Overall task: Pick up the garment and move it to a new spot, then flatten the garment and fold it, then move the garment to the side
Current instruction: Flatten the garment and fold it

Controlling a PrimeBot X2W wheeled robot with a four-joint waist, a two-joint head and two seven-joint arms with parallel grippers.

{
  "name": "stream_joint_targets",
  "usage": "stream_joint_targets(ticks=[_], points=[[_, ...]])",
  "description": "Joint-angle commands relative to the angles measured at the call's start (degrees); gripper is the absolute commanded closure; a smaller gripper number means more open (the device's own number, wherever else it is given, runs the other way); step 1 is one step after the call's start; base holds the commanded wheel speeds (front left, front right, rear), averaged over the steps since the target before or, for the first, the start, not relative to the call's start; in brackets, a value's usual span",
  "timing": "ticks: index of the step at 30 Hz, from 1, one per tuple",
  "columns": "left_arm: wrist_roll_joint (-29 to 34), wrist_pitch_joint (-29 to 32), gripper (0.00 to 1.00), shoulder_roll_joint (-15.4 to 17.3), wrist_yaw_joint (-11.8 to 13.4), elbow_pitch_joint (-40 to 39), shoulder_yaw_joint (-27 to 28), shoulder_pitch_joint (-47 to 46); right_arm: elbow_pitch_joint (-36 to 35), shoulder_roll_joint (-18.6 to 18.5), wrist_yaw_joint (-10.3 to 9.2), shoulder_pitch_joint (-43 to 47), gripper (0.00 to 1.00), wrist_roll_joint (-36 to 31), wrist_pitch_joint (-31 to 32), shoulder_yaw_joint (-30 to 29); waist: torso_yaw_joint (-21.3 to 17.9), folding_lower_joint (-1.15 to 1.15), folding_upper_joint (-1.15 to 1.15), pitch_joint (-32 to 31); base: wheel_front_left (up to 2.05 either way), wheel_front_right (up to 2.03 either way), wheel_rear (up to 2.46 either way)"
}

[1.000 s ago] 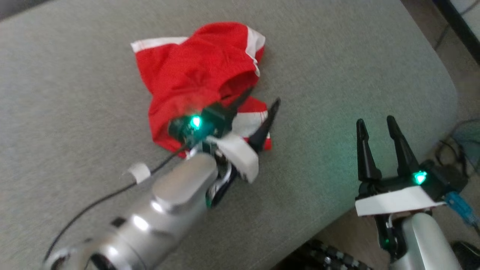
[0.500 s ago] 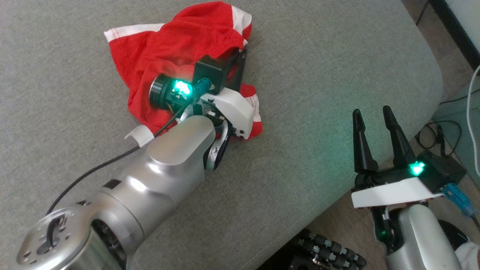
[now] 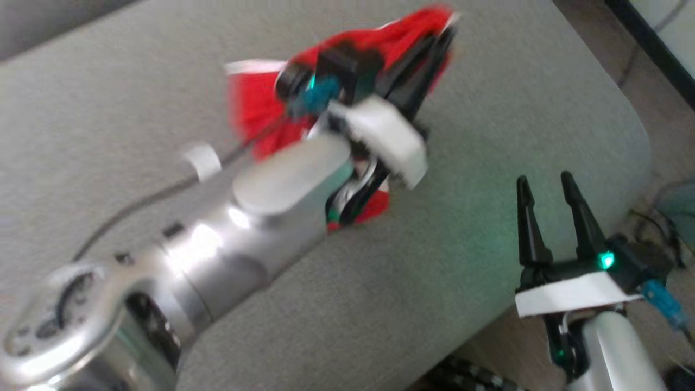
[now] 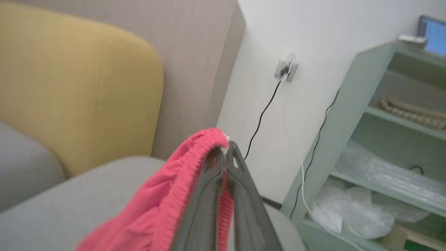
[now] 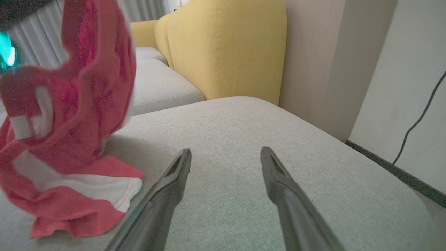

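Holding: the left gripper (image 4: 226, 149) is clenched tight on the stretchy edge of the red garment (image 5: 73, 104), both dark fingers pressed together with cloth between them
Garment: red with white stripes; its top part is lifted in the air above the grey cushion (image 5: 244, 118), and its bottom part lies bunched on the cushion; it looks blurry in the head view
Left arm (image 3: 244, 239): silver, reaching across the cushion from the near side toward the far side, with the garment hanging from its tip
Right gripper (image 3: 541, 182): released, its two fingers spread apart with nothing between them; it sits at the near right edge of the cushion, well apart from the garment, fingers pointing over the cushion
Cushion shape: flat and soft-looking, with a rounded corner on the right
Yellow backrest (image 5: 226, 52): stands upright at the far side of the cushion
Wall (image 4: 313, 35): white, past the far right corner of the cushion, with a socket (image 4: 285, 68) and a black cord (image 4: 261, 115) hanging down from it
Green shelf (image 4: 348, 115): stands past the right side of the cushion, with clear plastic bags (image 4: 348, 209) on its lower boards
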Motion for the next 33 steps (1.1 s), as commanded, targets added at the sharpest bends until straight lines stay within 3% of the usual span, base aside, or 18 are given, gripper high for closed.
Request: stream_joint_targets(ticks=[1,9,13,16,20,24,33], points=[[-1.41,-0.87,1.00,-0.40,-0.77,-2.92,2.15,-5.33,-1.43,-0.42,-0.04,0.78,0.00,-0.85,-0.62,0.58,3.99,0.01,0.00,-4.86,0.00,0.00,0.00],[-8.13,0.60,1.00,-0.03,-2.69,-7.83,6.88,-13.34,-2.41,-0.42,-0.04,3.46,0.00,-3.00,-0.62,-2.12,14.02,0.01,0.00,-10.56,0.00,0.00,0.00],[-11.17,5.16,1.00,5.27,-3.56,-10.65,5.25,-8.32,-2.87,-0.42,-0.04,4.64,0.00,-3.44,-0.62,-3.16,18.65,0.01,0.00,-11.83,0.00,0.00,0.00],[-11.29,7.35,1.00,10.40,-2.72,-13.17,2.76,-1.64,-3.00,-0.42,-0.04,5.52,0.00,-3.50,-0.62,-3.62,21.46,0.01,0.00,-11.73,0.00,0.00,0.00],[-11.09,7.75,1.00,16.61,-2.12,-15.08,1.30,8.30,-2.25,-0.42,-0.04,6.07,0.00,-3.21,-0.62,-3.91,23.86,0.01,0.00,-11.15,0.00,0.00,0.00],[-10.46,4.91,1.00,20.69,-1.76,-15.03,1.08,14.11,-0.56,-0.42,-0.04,6.18,0.00,-3.48,-0.62,-4.39,25.38,0.01,0.00,-10.80,0.00,0.00,0.00],[-11.76,2.60,1.00,22.78,-1.87,-15.54,2.36,17.11,7.74,-0.42,-0.04,4.28,0.00,-7.46,-0.62,-4.36,27.33,0.01,0.00,-10.37,0.00,0.00,0.00]])
